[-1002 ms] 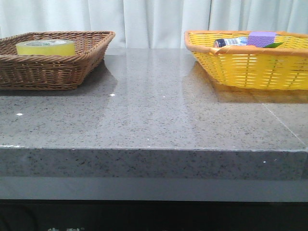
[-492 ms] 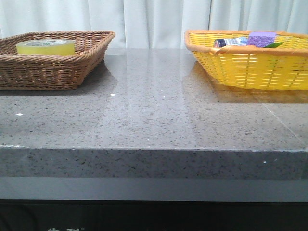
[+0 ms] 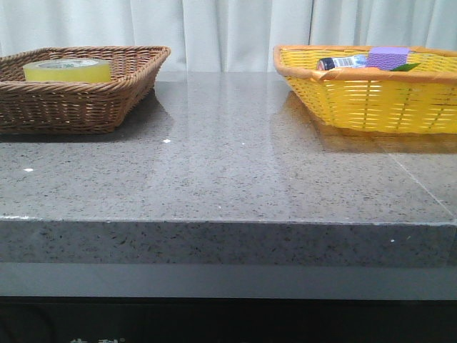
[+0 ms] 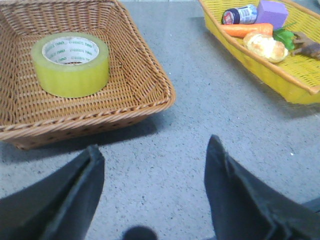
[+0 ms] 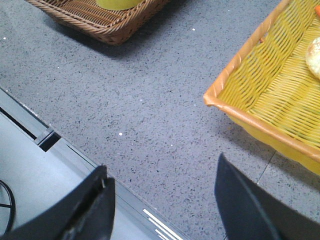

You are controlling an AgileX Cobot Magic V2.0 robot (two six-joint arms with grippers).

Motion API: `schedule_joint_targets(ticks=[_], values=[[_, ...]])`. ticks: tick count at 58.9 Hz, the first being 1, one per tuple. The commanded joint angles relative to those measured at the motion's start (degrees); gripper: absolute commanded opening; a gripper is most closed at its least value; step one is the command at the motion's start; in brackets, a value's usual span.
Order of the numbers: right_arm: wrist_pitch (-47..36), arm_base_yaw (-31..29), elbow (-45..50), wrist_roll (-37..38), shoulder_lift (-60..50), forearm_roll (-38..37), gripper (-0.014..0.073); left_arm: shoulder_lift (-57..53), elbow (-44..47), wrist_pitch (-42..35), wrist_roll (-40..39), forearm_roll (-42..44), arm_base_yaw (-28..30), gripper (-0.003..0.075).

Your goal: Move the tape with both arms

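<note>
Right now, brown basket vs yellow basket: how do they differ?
The brown basket is dark wicker, tightly woven; the yellow basket is bright yellow with an open slatted weave and an orange rim. The brown basket holds only the tape; the yellow basket holds several items: a carrot, a purple block, a small bottle. Brown sits on the robot's left, yellow on its right. Both rest on the grey table, untouched.

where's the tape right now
The tape lies flat inside the brown wicker basket on the table's left side in the front view, across from the yellow basket.
</note>
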Motion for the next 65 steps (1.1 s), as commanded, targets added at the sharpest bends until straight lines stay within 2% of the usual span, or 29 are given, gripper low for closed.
schedule_joint_targets(ticks=[1,13,21,57,65], values=[[-4.0,-0.3,-1.5,-0.1,-0.2,0.6,0.0414,-0.1,-1.5,-5.6,0.3,0.2,-0.5,0.0397],[-3.6,-0.3,-1.5,-0.1,-0.2,0.6,0.0095,-0.1,-1.5,-6.0,0.3,0.6,-0.5,0.0153],[-3.5,-0.3,-1.5,-0.1,-0.2,0.6,-0.0072,-0.1,-1.5,-6.2,0.3,0.6,-0.5,-0.0004],[-3.6,-0.3,-1.5,-0.1,-0.2,-0.2,-0.0069,-1.4,-0.8,-6.1,-0.1,0.6,-0.5,-0.002],[-3.6,-0.3,-1.5,-0.1,-0.2,-0.2,-0.0069,-8.2,2.0,-6.5,-0.1,2.1,4.2,-0.002]])
